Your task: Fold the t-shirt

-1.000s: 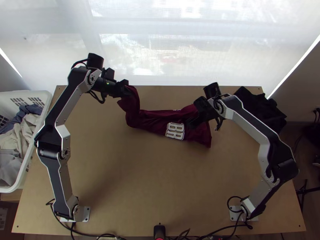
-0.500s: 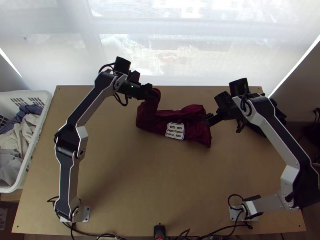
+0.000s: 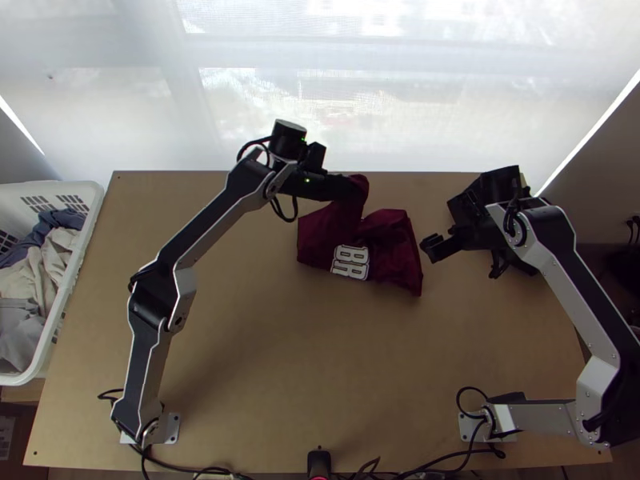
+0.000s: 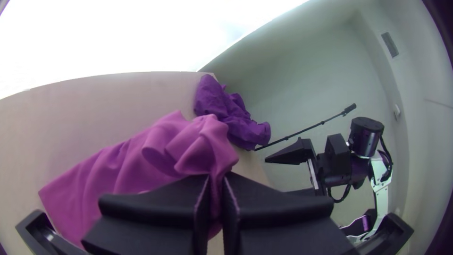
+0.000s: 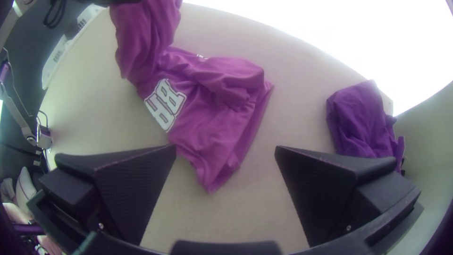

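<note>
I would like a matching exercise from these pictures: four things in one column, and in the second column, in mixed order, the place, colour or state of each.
1. t-shirt
2. left gripper
3. right gripper
4. basket

A. open, with nothing between its fingers
B. white, at the top view's left edge
C. dark red, partly lifted
D. closed on cloth

Pairs: 1-C, 2-D, 3-A, 4-B
</note>
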### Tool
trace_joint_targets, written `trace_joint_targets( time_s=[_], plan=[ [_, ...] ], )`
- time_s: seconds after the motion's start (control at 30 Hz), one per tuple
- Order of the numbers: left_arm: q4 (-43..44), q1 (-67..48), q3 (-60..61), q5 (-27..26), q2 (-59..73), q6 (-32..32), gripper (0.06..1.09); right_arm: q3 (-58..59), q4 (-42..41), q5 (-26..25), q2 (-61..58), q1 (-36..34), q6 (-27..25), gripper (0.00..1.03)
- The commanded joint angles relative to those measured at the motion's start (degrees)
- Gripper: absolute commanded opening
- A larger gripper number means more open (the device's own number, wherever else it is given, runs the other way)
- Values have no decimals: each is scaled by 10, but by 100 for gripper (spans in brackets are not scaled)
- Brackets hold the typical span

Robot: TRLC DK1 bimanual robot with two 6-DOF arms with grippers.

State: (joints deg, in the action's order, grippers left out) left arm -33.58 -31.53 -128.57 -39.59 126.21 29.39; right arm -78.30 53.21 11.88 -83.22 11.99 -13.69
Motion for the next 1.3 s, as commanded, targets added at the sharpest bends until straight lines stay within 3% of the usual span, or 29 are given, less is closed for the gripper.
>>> trace_joint_targets(
  time_s=[0.0,0.7,0.73,0.83,0.87,1.1,1.27],
  plan=[
    [66,-35,2,39,22,-5,9,13,7,0,23,-2,2,98],
    [157,-85,-4,101,135,-6,11,42,25,0,59,-3,2,98],
    [160,-85,-5,100,137,0,20,44,27,0,60,-2,2,98],
    [150,-92,-5,82,126,3,87,49,28,0,61,1,5,98],
    [137,-93,-5,73,117,2,102,51,28,0,61,2,6,98],
    [-10,-48,22,54,11,-50,104,54,28,-3,65,8,2,98],
    [-162,4,50,43,-35,-147,104,40,29,-10,58,29,0,98]
  ],
)
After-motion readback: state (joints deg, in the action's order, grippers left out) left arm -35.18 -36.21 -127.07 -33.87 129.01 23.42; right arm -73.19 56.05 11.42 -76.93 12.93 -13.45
